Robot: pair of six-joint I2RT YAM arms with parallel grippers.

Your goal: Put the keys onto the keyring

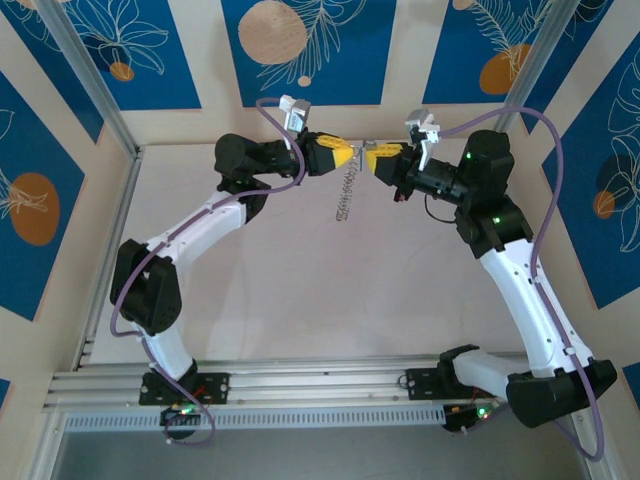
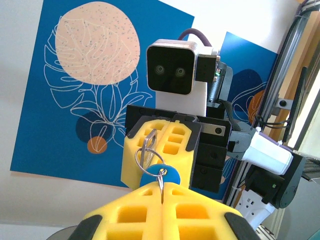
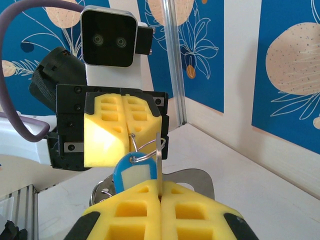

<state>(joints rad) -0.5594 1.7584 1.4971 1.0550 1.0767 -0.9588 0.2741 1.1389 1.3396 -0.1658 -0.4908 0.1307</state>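
Blue key (image 3: pixel 132 175) hangs between my claws: left claw (image 2: pixel 161 189) is closed tight on the keyring (image 2: pixel 148 147) and right claw on the flat grey metal piece, far centre, I think steadying it for threading.

White arms (image 1: pixel 200 222), black joints (image 1: pixel 150 290), yellow jaws, purple cables (image 1: pixel 545 235)

Left gripper pads (image 2: pixel 135 215): yellow, matt, moulded plastic look.
Key (image 3: pixel 131 176): blue plastic head, slight sheen.
Ring (image 2: pixel 150 142): thin silvery metal, glossy.
Keyring tag (image 3: pixel 197 176): flat, dull grey, smooth.
Chain (image 1: pixel 345 200): bright metal.
Table (image 1: pixel 300 290): pale, matt, smooth.
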